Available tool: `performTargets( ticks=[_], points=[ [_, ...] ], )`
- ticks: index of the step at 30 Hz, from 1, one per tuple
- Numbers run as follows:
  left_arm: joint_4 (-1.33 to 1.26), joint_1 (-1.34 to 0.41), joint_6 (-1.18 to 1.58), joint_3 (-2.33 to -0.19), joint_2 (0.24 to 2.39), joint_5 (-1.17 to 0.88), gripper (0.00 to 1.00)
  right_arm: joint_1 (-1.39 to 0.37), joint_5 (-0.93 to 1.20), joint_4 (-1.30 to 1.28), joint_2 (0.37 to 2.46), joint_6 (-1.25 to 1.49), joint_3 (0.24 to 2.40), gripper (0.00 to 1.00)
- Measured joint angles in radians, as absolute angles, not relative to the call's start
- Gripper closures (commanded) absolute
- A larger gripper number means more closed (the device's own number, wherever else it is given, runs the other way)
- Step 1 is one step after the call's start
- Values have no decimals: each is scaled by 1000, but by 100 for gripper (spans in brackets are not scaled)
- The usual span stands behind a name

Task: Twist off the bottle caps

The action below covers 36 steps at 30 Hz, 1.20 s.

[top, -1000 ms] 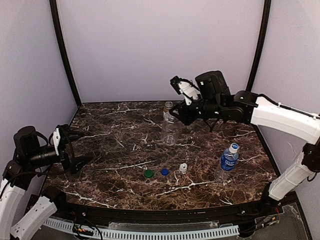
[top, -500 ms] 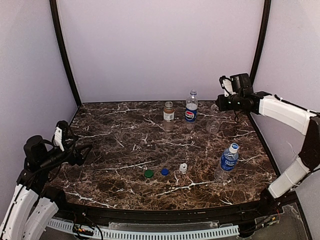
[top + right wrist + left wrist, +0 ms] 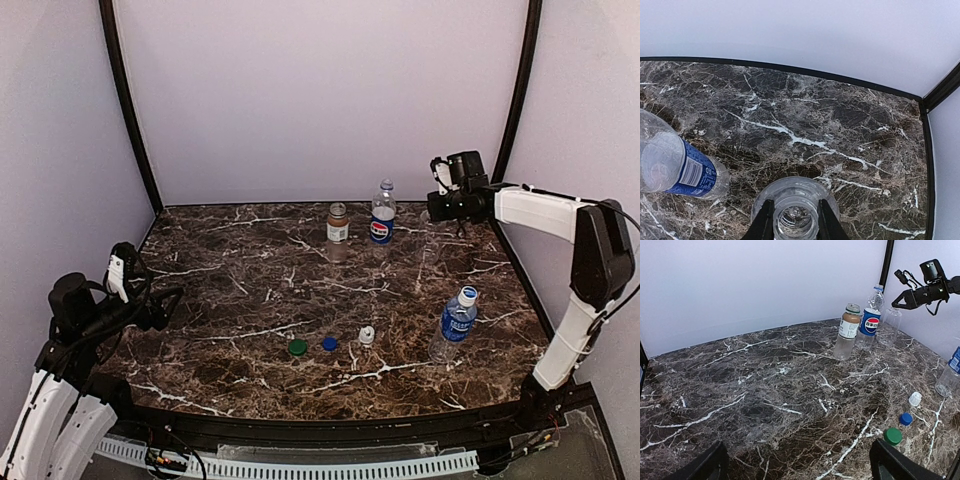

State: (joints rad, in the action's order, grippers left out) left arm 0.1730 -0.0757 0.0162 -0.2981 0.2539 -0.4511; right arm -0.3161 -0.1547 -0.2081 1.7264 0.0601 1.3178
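Dark marble desk [image 3: 230, 290], far right corner: my right claw [image 3: 794, 202] is clamped on the neck of the clear bottle [image 3: 888, 326]. The capped bottle [image 3: 456, 325] stands upright toward the front edge, nearer this arm than my left claw [image 3: 797, 450], which is spread apart.

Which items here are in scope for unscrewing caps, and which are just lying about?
Job: brown bottle, Pepsi bottle, clear bottle, blue-label bottle, fitted cap, green cap, blue cap, white cap.
Just there: table, frame posts.
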Motion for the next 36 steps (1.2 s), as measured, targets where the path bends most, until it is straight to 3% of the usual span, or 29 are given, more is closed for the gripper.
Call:
performTargets(
  ticks=[1, 3, 6, 7, 8, 19, 23, 28, 32, 36],
  points=[
    [173, -76, 16, -298, 254, -451, 1, -316, -155, -207, 1728, 60, 1319, 91],
    [173, -76, 16, -298, 255, -451, 1, -316, -155, -209, 1734, 56, 1327, 56],
    [173, -76, 16, -298, 257, -453, 1, -316, -159, -224, 1744, 51, 1345, 16],
    [173, -76, 16, -298, 258, -455, 1, -316, -163, -232, 1745, 48, 1352, 4],
    [172, -76, 16, -298, 258, -456, 1, -316, -169, -242, 1745, 47, 1359, 2],
    [155, -76, 16, -297, 258, -479, 1, -316, -159, -490, 1637, 48, 1526, 2],
    [150, -76, 15, -293, 249, -480, 1, -316, -67, -673, 1485, 96, 1544, 7],
    [149, -73, 15, -290, 249, -483, 1, -331, 27, -852, 1231, 197, 1407, 14],
    [144, -57, 12, -287, 249, -492, 1, -414, 55, -976, 1083, 297, 1305, 23],
    [142, -35, 12, -285, 254, -498, 1, -599, -16, -1108, 1043, 414, 1285, 24]
  ],
)
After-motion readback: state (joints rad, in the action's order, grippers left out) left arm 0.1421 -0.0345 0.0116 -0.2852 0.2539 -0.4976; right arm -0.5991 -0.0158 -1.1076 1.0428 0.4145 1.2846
